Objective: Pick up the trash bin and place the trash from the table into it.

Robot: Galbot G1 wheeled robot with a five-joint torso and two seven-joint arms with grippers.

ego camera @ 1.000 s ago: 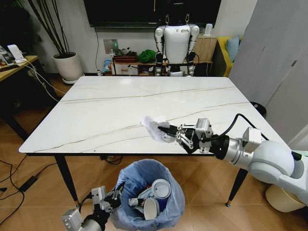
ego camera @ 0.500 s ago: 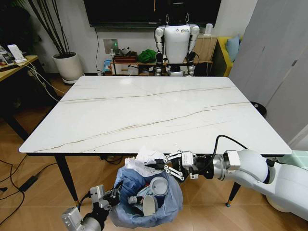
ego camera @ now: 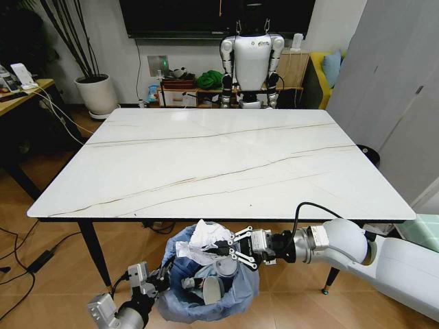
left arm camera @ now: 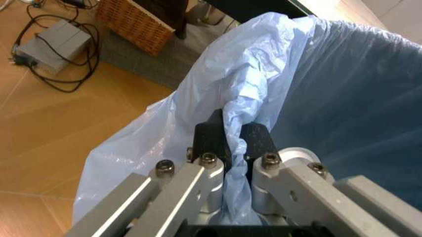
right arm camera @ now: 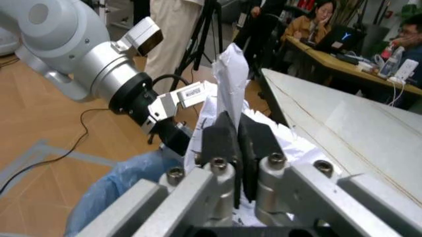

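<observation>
Marble-topped bench [ego camera: 219,164] stands bare of litter, its near edge just beyond the trash bin [ego camera: 236,298]. A crumpled white tissue [ego camera: 204,240] hangs directly over the bin's open mouth, pinched in the right tool [ego camera: 221,250], whose arm reaches in from the right below the bench edge. Cups already lie inside the bin. The left tool [left arm camera: 232,143] is clamped narrow on the blue bag at the bin's near-left rim, holding it up. A second ago the tissue was already in the right tool above the bench's near edge; since then it has come off the edge and down, with only the drop left.
</observation>
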